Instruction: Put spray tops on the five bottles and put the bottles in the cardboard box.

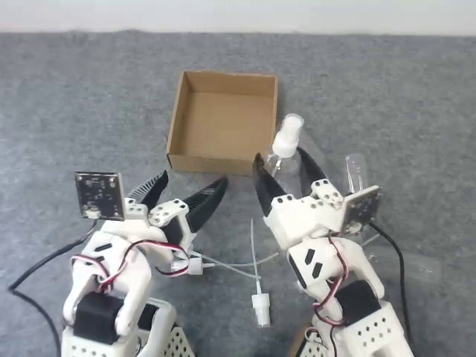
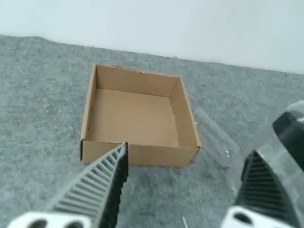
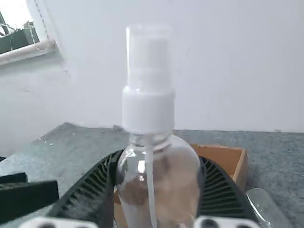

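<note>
The open cardboard box (image 1: 223, 123) (image 2: 137, 118) stands on the grey carpet ahead of both arms. My right gripper (image 1: 280, 158) (image 3: 156, 185) is shut on a clear bottle (image 1: 286, 149) (image 3: 154, 166) that carries a white spray top (image 3: 148, 102); it holds the bottle upright just off the box's front right corner. My left gripper (image 1: 193, 178) (image 2: 185, 175) hangs open with nothing in it, in front of the box's near wall. A loose spray top (image 1: 260, 306) with its tube lies between the arms, and another (image 1: 195, 265) lies by the left arm.
A clear bottle without a top (image 2: 213, 142) lies beside the box's right corner. Other clear bottles (image 1: 355, 172) (image 1: 410, 262) lie on the carpet to the right of the right arm. The left arm's black cable (image 1: 33, 271) trails off to the left.
</note>
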Available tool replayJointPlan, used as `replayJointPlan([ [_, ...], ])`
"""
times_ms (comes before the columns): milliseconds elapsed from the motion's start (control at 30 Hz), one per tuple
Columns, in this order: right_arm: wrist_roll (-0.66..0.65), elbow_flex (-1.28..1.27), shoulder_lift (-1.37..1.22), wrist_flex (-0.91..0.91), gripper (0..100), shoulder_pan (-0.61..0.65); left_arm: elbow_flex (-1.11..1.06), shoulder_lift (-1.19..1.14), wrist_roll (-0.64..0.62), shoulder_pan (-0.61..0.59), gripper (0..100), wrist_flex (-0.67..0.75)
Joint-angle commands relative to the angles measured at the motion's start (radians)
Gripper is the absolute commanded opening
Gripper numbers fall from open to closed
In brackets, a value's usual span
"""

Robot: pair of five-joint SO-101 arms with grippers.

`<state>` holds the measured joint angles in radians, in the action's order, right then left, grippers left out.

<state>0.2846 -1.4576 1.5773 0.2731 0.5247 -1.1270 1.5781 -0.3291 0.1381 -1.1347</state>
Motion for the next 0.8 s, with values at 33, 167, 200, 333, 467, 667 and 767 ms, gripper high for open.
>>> replayJointPlan([
  [33,0.023,0.032,0.024,-0.047,12.2,-0.01,0.025,0.002,0.044,0.061,36,-0.003],
  [167,0.023,0.032,0.024,-0.047,12.2,-0.007,0.002,0.002,0.081,0.112,36,-0.009],
  [200,0.023,0.032,0.024,-0.047,12.2,-0.007,0.001,0.002,0.081,0.126,36,-0.009],
  [333,0.032,0.034,0.024,-0.047,12.2,-0.004,-0.028,0.002,0.094,0.18,36,-0.008],
  [467,0.1,0.054,0.024,-0.039,12.3,0.019,-0.073,0.002,0.143,0.241,36,0.006],
  [667,0.104,0.06,0.025,-0.036,12.3,0.061,-0.162,0.002,0.141,0.244,36,0.132],
  [767,0.103,0.058,0.03,-0.036,12.2,0.079,-0.206,0.002,0.141,0.244,36,0.198],
])
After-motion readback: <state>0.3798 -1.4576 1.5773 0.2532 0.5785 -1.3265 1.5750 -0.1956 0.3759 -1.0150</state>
